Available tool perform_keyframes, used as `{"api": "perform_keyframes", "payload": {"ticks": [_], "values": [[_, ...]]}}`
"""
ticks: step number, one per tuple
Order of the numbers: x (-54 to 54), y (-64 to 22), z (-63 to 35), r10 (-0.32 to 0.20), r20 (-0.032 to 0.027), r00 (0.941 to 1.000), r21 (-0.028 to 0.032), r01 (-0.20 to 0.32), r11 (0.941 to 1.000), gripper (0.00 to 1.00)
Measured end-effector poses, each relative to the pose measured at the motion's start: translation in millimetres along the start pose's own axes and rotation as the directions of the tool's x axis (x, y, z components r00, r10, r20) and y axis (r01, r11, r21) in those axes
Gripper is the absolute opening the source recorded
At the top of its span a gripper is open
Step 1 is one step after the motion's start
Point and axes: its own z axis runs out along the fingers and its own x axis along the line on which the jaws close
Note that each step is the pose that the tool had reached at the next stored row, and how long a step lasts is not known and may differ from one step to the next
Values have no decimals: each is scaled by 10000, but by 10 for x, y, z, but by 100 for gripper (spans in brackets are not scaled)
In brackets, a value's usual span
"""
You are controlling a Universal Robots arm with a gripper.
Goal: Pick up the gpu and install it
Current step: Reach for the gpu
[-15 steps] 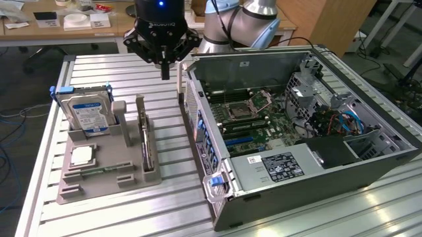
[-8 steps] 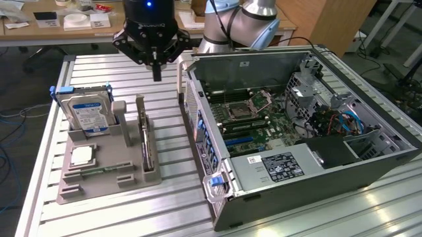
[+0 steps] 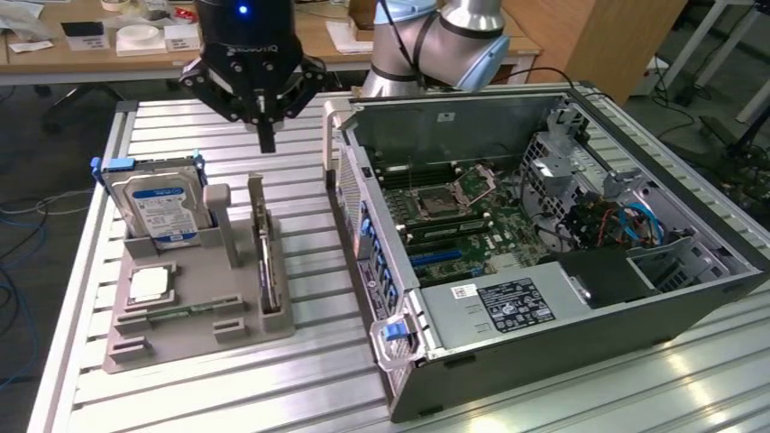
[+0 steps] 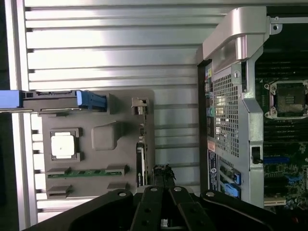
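gpu [image 3: 259, 242]: stands on its long edge in a narrow slot of the grey holder [image 3: 180, 336], on the side nearer the computer case [image 3: 565, 347]; nothing is touching it.
gpu from the wrist: seen edge-on [image 4: 139, 155], a thin dark strip with its bracket end at the holder's far side.
gripper [image 3: 266, 137]: fingers clenched together on nothing, hanging above the table [image 3: 241, 390] over the far end of the holder, apart from the card. In the wrist view its tips [image 4: 163, 171] sit just beside the card's line, not on it.
other parts in the holder: hard drive [image 3: 157, 206] upright in its bay, square chip [image 3: 148, 285] flat in its recess. Both are in place and well clear of the tool.
computer case: lies open on its side, motherboard [image 3: 463, 212] exposed, with no card seated across the board that I can make out.
done: nothing of the pick shows — the card is not yet gripped or lifted.
left: by my reading the whole job — the grasp, the carry to the case and the seating on the board.
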Motion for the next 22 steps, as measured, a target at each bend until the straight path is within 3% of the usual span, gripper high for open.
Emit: {"api": "perform_keyframes", "payload": {"ticks": [12, 18, 22], "values": [[112, -14, 0, -6, -13, 10000, 0, 6, 10000, 11], [143, -96, 9, -97, -28, 9999, -2, 97, 10000, 11], [168, -108, 19, -377, -39, 9993, -10, 377, 9993, 11]]}}
